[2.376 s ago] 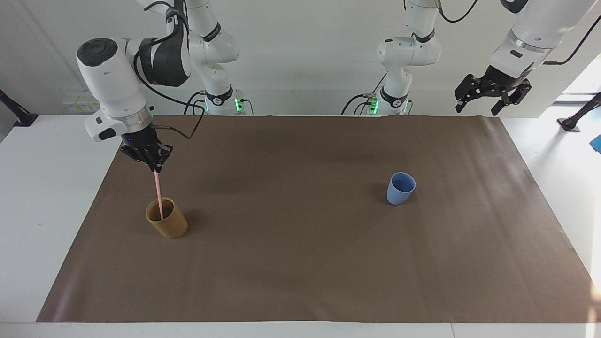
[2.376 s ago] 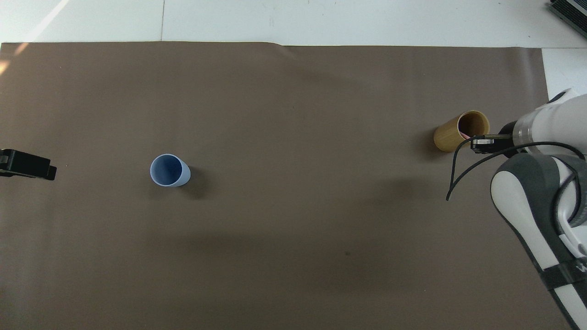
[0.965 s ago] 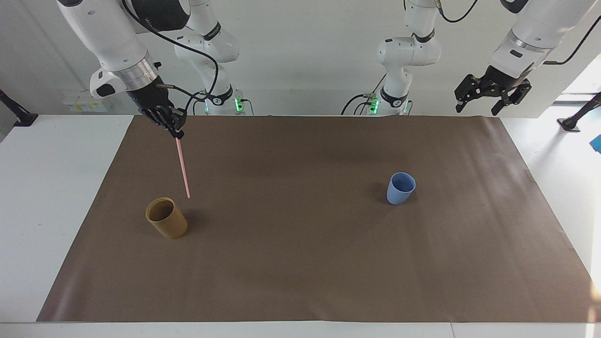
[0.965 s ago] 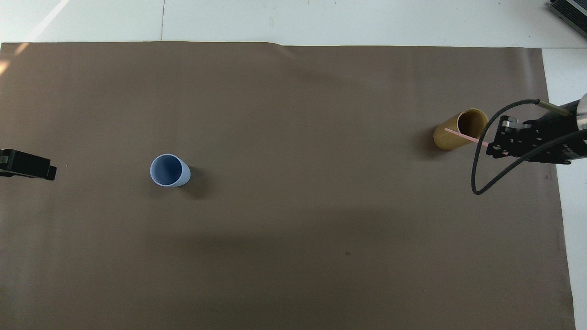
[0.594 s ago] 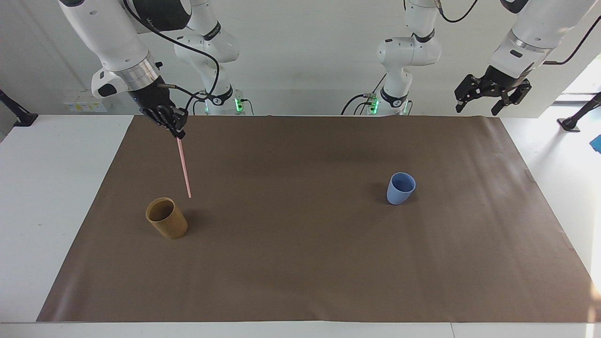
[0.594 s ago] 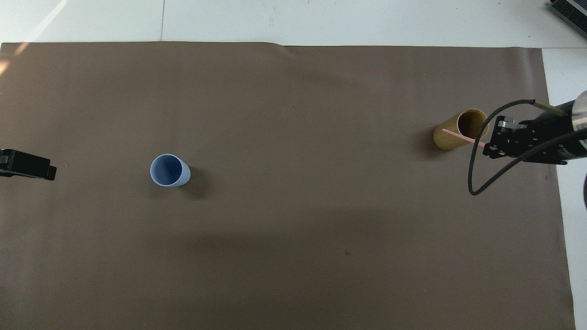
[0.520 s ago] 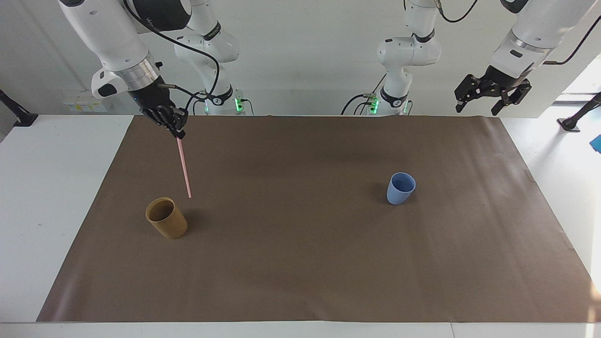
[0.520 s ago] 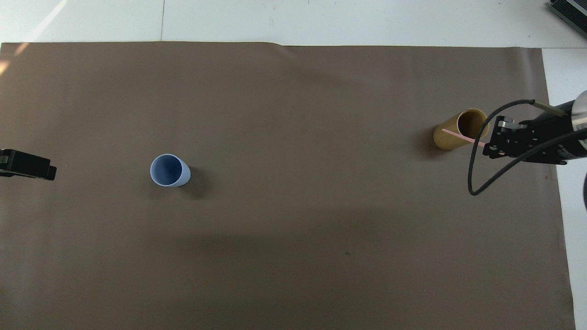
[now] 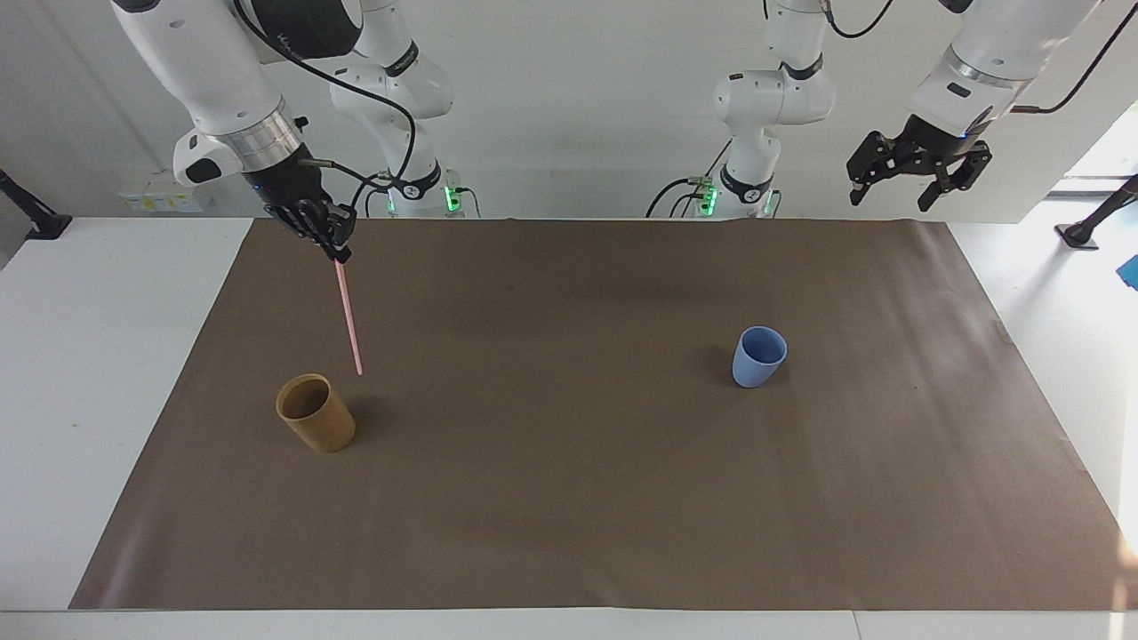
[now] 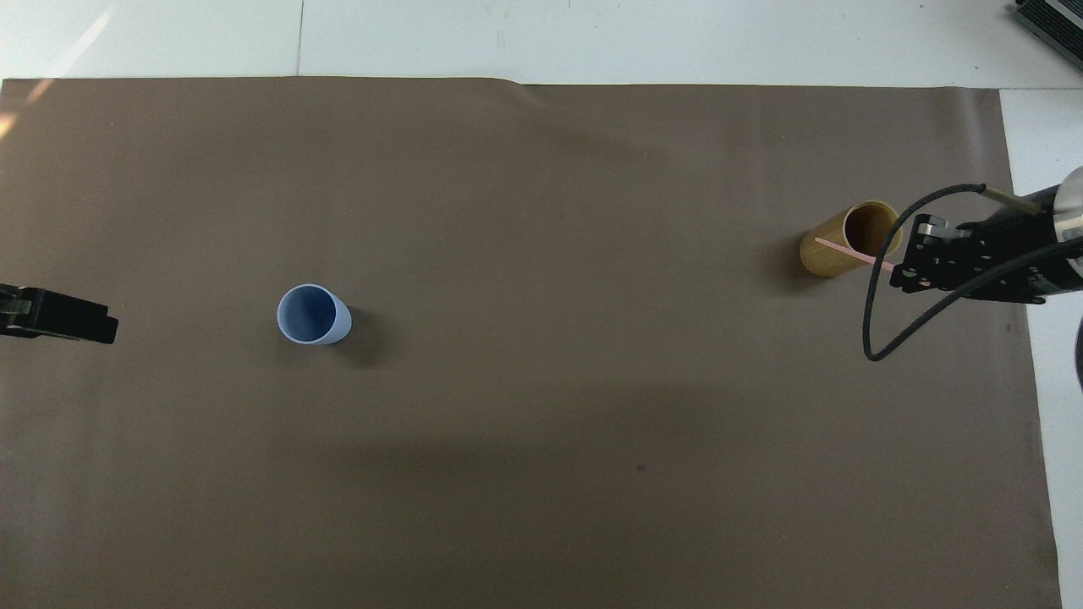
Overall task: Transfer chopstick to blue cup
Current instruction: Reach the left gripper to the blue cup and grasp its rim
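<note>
My right gripper (image 9: 340, 254) (image 10: 904, 269) is shut on the top end of the pale-pink chopstick (image 9: 348, 318) (image 10: 850, 252), which hangs free in the air, its lower tip above the tan cup (image 9: 316, 413) (image 10: 848, 238). The blue cup (image 9: 758, 356) (image 10: 313, 314) stands upright and empty on the brown mat, toward the left arm's end. My left gripper (image 9: 892, 189) is open and raised over the mat's edge at its own end, holding nothing; only a dark part of the left gripper (image 10: 59, 315) shows at the overhead view's edge.
A brown mat (image 9: 587, 498) covers most of the white table (image 9: 98, 356). The tan cup stands upright toward the right arm's end. A black cable (image 10: 880, 296) loops from the right wrist.
The right gripper lifted the chopstick out of the tan cup and has since held almost still. In the last half second the left gripper shifted a little toward the table's middle and rose slightly.
</note>
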### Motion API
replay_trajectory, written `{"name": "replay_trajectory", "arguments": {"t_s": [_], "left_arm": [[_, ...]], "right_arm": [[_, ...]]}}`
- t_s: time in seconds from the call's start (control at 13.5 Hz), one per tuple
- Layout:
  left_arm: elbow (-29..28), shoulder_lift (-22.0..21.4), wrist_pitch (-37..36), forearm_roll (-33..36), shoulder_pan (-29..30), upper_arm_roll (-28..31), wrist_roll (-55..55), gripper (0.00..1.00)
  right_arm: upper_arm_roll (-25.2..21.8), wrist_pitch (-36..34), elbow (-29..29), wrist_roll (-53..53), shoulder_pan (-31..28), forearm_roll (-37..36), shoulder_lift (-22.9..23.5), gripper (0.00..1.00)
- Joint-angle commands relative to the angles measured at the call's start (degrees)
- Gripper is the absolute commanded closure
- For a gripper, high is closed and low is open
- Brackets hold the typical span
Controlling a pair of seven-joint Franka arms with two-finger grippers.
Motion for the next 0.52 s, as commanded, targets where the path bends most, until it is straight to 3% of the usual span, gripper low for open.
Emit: {"name": "replay_trajectory", "arguments": {"t_s": [0.0, 0.22, 0.45], "left_arm": [[-8.02, 0.49, 8.86, -0.9, -2.64, -0.75, -4.1, 0.0], [-17.86, 1.11, 21.77, -0.9, -4.06, -0.75, -6.75, 0.0], [-19.21, 5.41, 26.72, -0.9, -5.11, -0.75, -8.33, 0.0]], "right_arm": [[0.39, -0.54, 0.24, 1.07, -0.46, 1.34, -0.22, 1.0], [0.39, -0.45, 0.15, 1.07, -0.46, 1.34, -0.31, 1.0], [0.39, -0.54, -0.2, 1.07, -0.46, 1.34, -0.49, 1.0]]}}
